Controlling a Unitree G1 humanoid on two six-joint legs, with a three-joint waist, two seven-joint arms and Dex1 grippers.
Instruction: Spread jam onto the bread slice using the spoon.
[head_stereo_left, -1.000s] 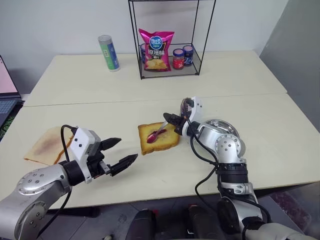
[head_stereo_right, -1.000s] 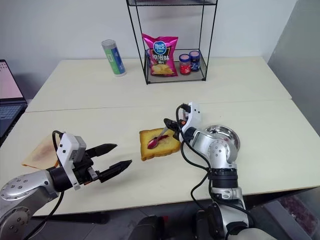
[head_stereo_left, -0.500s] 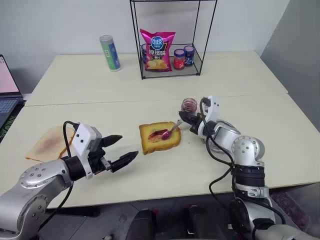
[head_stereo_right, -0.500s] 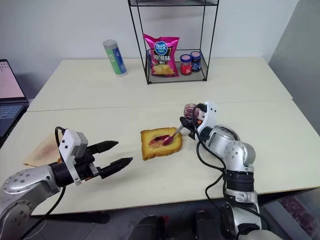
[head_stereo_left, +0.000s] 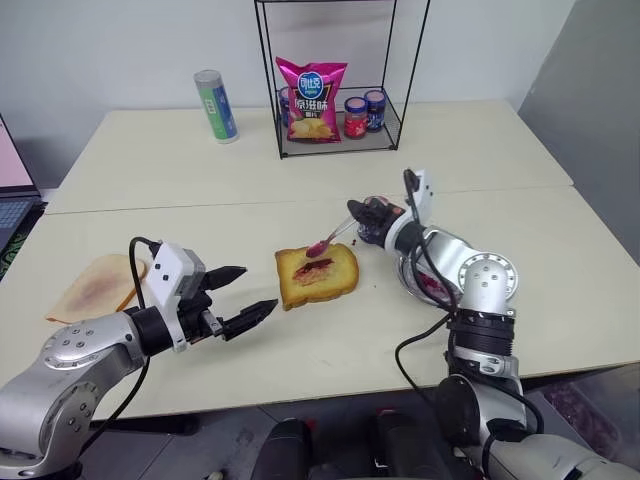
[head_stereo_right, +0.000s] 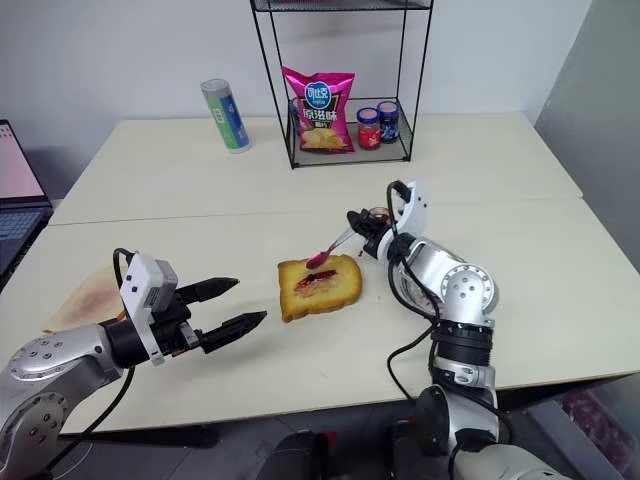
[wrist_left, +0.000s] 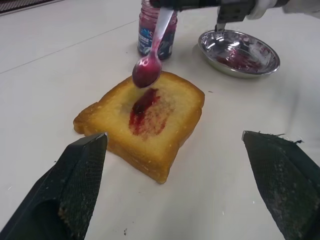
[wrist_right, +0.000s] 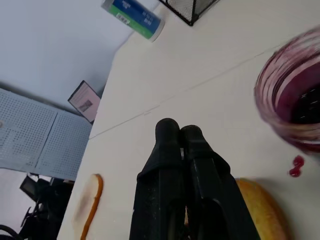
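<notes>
**A:** Pale tabletop (head_stereo_left: 200, 190) against a white wall, with a black wire rack (head_stereo_left: 335, 75) at the back holding a pink snack bag (head_stereo_left: 311, 98) and two small lidded jars (head_stereo_left: 363, 112). A green and blue can (head_stereo_left: 216, 105) stands to the rack's left.

**B:** And the action's up front. The bread slice (head_stereo_left: 317, 276) lies flat in the middle of the table, with a streak of jam (wrist_left: 143, 102) smeared across its top.

**A:** Look at the right gripper (head_stereo_left: 362, 213): fingers pressed together on the handle of the spoon (head_stereo_left: 326, 240). The spoon slants down toward the toast, its jam-coated bowl hanging just above the far edge of the slice, not touching.

**B:** So the bread sits just in front of and below that gripper. And the left gripper (head_stereo_left: 246, 297)?

**A:** Spread wide, holding nothing. It hovers near the table on the bread's left, black fingers aimed at the slice, a clear gap between them and the crust.

**B:** Behind the toast there's an open jar (wrist_left: 157, 31) of jam, and beside it a round steel dish (wrist_left: 239, 51) with red smears.

**A:** Far left, a paler stained slice (head_stereo_left: 97, 287) lies near the table's edge, well apart from everything.
</notes>
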